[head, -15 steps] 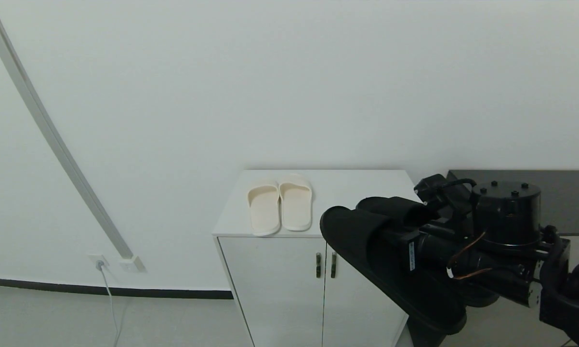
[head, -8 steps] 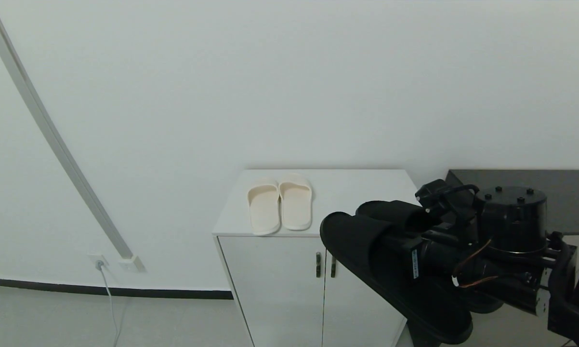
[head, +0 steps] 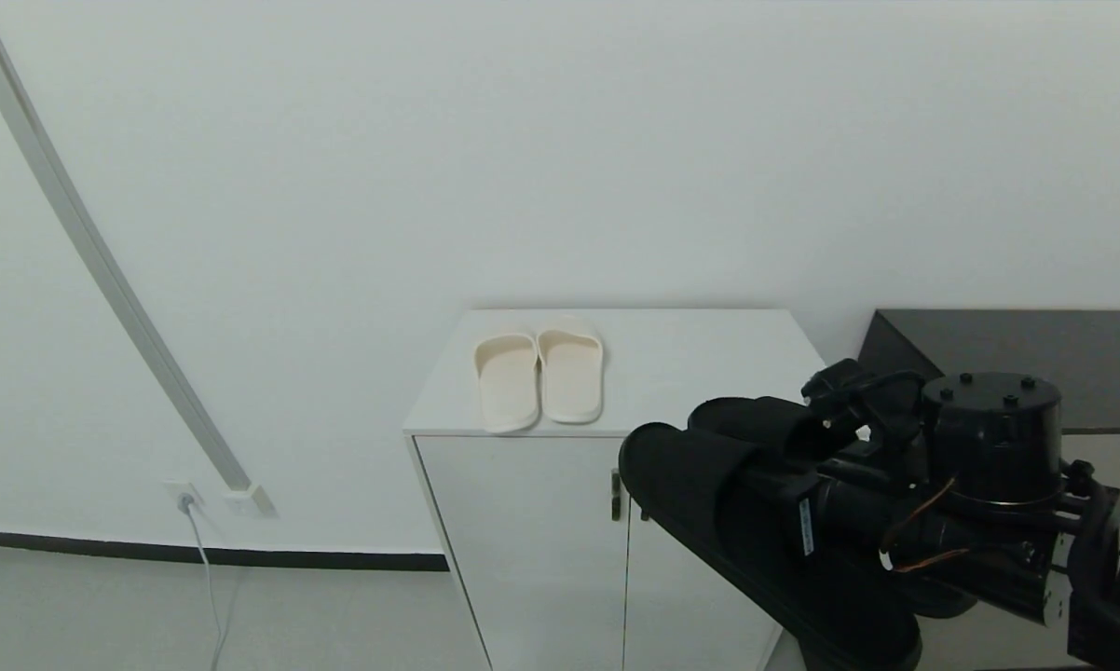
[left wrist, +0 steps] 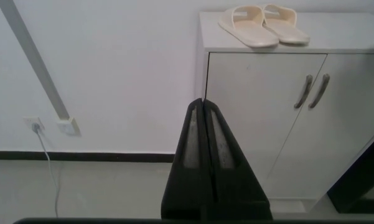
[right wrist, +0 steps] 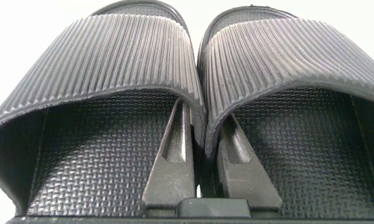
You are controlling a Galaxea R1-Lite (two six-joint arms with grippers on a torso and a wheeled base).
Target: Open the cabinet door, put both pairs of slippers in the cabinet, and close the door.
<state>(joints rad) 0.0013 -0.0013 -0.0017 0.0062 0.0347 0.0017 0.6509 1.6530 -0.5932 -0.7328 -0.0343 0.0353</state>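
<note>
In the head view, the white two-door cabinet (head: 523, 559) is standing against the wall with both doors sitting shut. The pair of cream rubber slide slippers (head: 539, 377) is lying side by side on its top, reaching the front edge. The pair of black ribbed rubber slippers (head: 737, 485) is hanging at the end of the right arm (head: 942, 531), in front of the right-hand door and covering part of one handle. A door swinging outward is likely to strike that hanging pair unless the arm is drawing clear first. A hard tug on the door could also be jolting the cream pair off the edge.

In the left wrist view, the left tool (left wrist: 203, 155) is showing its two fingers pressed together with nothing between them, well apart from the cabinet. The slim metal handles (left wrist: 305, 92) are sitting just beside each other, so a badly aimed approach is risking catching both or sliding off.

In the right wrist view, the right tool (right wrist: 205, 165) is pinching the two inner side walls of the black pair together. Soft rubber gripped only there could be slipping, dropping one slipper.

Counting: two black slippers, two cream slippers, two doors, two handles, two tools.
</note>
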